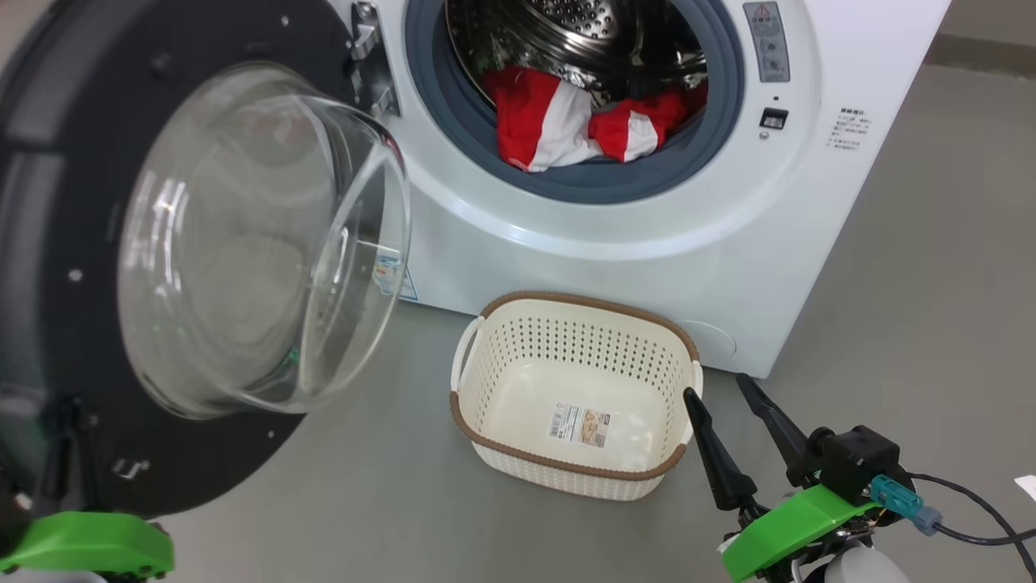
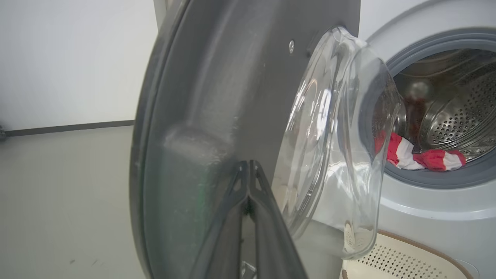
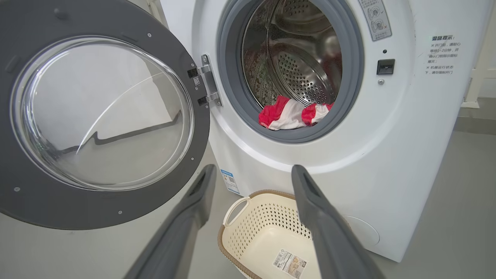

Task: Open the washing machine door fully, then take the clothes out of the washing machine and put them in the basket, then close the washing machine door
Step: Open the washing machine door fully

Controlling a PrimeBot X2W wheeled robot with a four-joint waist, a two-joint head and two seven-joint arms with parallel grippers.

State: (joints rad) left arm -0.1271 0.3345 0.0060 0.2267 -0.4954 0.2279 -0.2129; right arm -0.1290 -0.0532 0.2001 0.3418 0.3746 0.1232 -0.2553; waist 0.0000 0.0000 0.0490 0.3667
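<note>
The washing machine door [image 1: 48, 243] stands swung out to the left, its glass bowl facing me. My left gripper [image 1: 73, 421] is shut at the door's lower rim. In the left wrist view its closed tips [image 2: 248, 164] lie against the door's grey inner face [image 2: 217, 97], with nothing between them. Red and white clothes [image 1: 550, 121] lie at the front of the steel drum inside the washing machine [image 1: 615, 243]. The cream basket [image 1: 566, 308] sits on the floor before it. My right gripper [image 1: 716, 389] stands open beside the basket's right end, holding nothing.
Grey floor surrounds the machine, with free room to its right. A black cable [image 1: 971, 518] trails from my right wrist. In the right wrist view the open fingers [image 3: 302, 186] frame the basket [image 3: 267, 192], with the clothes [image 3: 286, 114] above and the door [image 3: 38, 201] at left.
</note>
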